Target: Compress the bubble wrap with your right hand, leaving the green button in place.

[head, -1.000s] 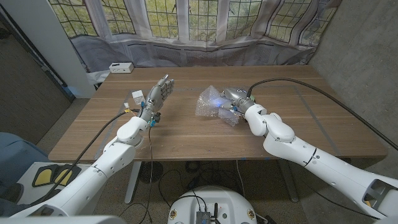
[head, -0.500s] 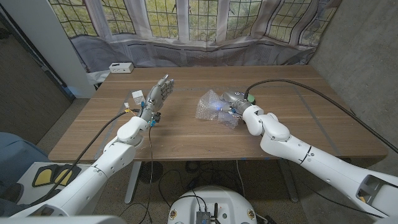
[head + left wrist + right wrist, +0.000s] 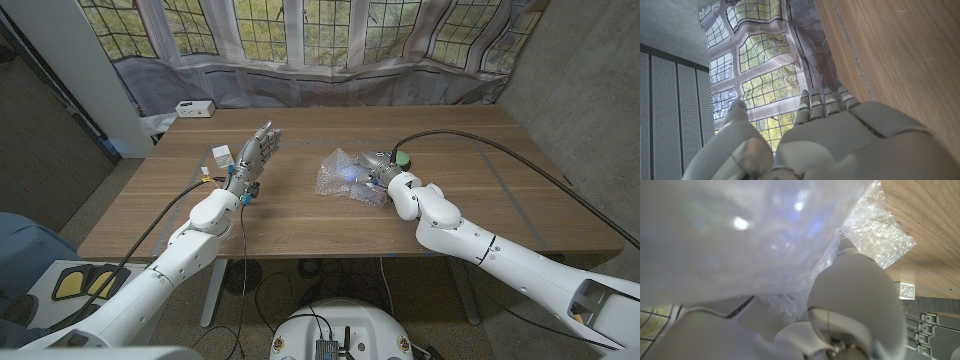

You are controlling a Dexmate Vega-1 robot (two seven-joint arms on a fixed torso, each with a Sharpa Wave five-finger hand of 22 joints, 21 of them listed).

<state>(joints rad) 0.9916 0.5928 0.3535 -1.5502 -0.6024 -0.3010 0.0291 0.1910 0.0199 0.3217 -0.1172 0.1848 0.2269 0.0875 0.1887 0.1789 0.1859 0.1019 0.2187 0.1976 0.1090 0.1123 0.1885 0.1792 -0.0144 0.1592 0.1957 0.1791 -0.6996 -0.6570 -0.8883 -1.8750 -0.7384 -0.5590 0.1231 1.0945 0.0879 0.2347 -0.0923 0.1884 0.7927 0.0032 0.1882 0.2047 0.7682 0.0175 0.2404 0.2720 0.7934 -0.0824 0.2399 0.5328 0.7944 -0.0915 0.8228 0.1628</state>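
At the far left corner of the counter (image 3: 300, 215) a small white box (image 3: 194, 108) is seen, well apart from the work. Nearer, a small white object (image 3: 220, 154) is set just beside the left hand (image 3: 254, 152). That hand is raised above the wood with its fingers (image 3: 822, 102) stretched up and apart and nothing held; it is released, and is judged to be parked out of the way, since the task is given to the other arm alone.

Near the middle of the counter the bubble wrap (image 3: 345, 172) is found as a crumpled clear heap, with a bluish glint on it. The right hand (image 3: 376, 168) is laid nearly level against the heap's right side, and wrap is gathered against and around it. In the right wrist view the bubble wrap (image 3: 875, 227) is pressed up over the right hand (image 3: 855, 300), so that the film is seen close before the lens. Whether the fingers are closed round the film or merely pressed upon it cannot be told, as they are covered by the plastic. The squeeze is judged to be under way but not finished, since the heap is still puffed up on its left side.

Just to the right of the hand, the green button (image 3: 401, 157) is seen on the wood at the edge of the wrap. Because it is so near, it could be nudged if the heap is dragged, so a straight downward press is called for.
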